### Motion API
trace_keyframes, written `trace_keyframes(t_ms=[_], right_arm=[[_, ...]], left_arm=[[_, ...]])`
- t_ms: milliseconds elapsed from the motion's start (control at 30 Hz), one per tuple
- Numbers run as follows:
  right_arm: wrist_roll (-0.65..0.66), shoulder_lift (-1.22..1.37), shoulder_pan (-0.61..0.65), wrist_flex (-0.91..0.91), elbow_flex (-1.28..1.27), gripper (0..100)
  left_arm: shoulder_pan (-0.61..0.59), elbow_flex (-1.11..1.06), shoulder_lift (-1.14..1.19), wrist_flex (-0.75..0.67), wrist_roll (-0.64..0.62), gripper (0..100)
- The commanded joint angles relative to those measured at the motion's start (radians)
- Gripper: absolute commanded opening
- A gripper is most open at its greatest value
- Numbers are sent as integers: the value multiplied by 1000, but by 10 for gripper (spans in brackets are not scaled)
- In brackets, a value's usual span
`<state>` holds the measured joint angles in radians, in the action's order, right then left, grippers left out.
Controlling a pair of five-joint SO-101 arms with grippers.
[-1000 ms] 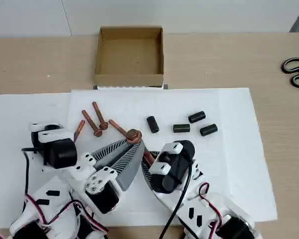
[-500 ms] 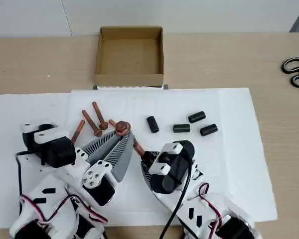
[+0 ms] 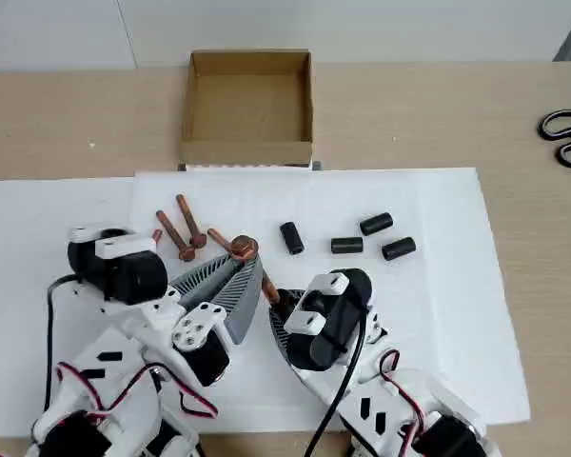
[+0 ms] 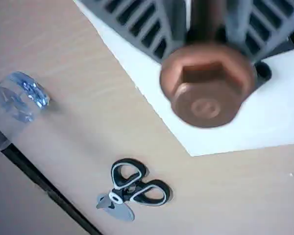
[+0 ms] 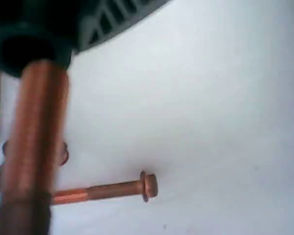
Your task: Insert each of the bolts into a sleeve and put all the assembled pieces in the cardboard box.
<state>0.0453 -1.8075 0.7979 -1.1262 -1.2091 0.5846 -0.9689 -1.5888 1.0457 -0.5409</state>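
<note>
High view is showing the left gripper pinching the held bolt by its shaft just under the hex head, jaws pressed together on it. The shaft is slanting toward 5 o'clock to the right gripper. In the right wrist view that gripper appears to be clamping a black sleeve, with the copper shaft meeting the sleeve's mouth. How deep it is sitting is not visible.

The step in hand is looking like the mating of bolt and sleeve, so alignment is mattering most. The shaft should be running dead straight along the bore, because a slight tilt is likely to jam the thread on the rim. The push should be going slow and along the shaft's own line, with the right side holding firm and the left grip staying near the head so the fingers are not blocking the sleeve's travel.

Loose bolts are lying at 9 o'clock of the held one, and spare sleeves at 3 o'clock, all on the white sheet. The cardboard box is waiting at 12 o'clock with nothing in it.
</note>
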Motion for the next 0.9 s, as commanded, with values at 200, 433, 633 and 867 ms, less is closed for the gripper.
trace_keyframes(t_ms=[200, 433, 633, 867], right_arm=[[12, -4, 7, 19, 14, 2], [12, -4, 7, 19, 14, 2], [12, -4, 7, 19, 15, 2], [12, -4, 4, 19, 29, 2]], left_arm=[[-3, -21, -5, -31, -11, 6], [-3, -35, -2, -57, -11, 6], [-3, -94, -5, -132, -11, 6], [9, -90, -5, -117, -8, 6]])
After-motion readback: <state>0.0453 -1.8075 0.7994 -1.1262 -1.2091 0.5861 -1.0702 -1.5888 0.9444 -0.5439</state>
